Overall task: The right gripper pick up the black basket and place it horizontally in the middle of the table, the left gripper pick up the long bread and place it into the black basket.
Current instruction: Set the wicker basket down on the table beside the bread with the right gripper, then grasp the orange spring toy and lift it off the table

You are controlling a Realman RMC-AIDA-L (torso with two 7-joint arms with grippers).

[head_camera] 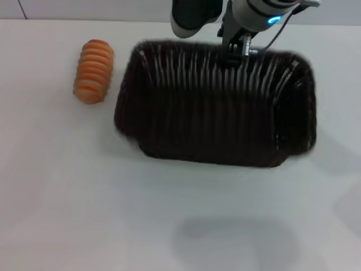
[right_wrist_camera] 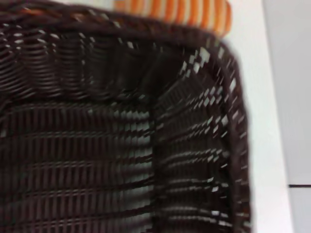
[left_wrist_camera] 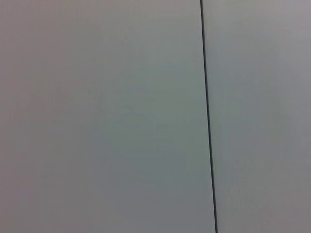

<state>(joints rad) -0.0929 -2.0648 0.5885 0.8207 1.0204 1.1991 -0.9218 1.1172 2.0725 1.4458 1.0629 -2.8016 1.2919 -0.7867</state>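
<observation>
The head view is taken from above, facing forward and down at the table (head_camera: pixel 67 197), far enough that the whole black basket (head_camera: pixel 214 113) is framed. The right wrist view is taken close above the black basket (right_wrist_camera: pixel 97 145), facing into one inner corner. The long bread (head_camera: pixel 93 71) beside the basket is shared by both views (right_wrist_camera: pixel 184 12). The left wrist view is directed at a plain pale surface crossed by a thin dark line (left_wrist_camera: pixel 208 116); nothing is shared.

Non-task stuff is minimal — left wrist view shows a plain pale grey surface (left_wrist_camera: pixel 97 121) with one thin dark seam line (left_wrist_camera: pixel 208 116) crossing it.
</observation>
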